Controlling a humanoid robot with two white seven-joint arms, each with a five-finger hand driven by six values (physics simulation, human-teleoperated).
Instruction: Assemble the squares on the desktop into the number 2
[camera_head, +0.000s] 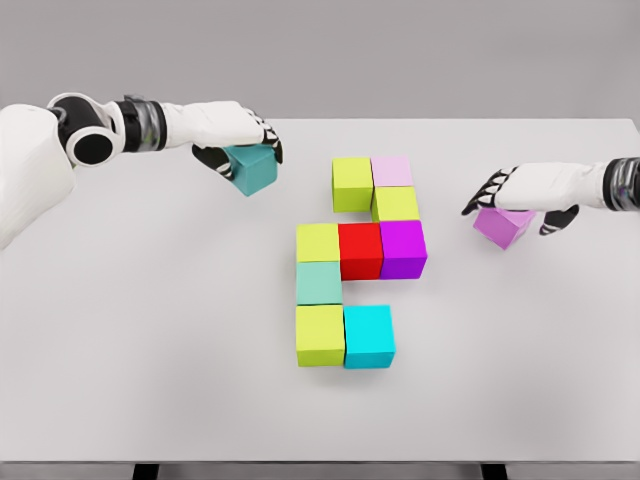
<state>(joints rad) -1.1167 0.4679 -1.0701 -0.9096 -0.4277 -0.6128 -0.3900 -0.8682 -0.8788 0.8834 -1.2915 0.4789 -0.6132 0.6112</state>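
Nearest us, lime block (320, 335) and cyan block (369, 336) anchor the half-built 2. Left robot hand (240, 148) clasps a teal cube (252, 169), right robot hand (515, 205) a violet cube (503, 226). They look rigid and light; pinch opposite flat faces.

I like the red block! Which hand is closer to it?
Right. The right hand with its purple block sits nearer the red block; the left hand is farther up-left.

White arms (30, 150) — black-striped wrists

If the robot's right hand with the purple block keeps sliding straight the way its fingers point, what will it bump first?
Probably the magenta block, as the right hand with its purple block points leftward; depth is uncertain, so it might meet the yellow-green block instead.
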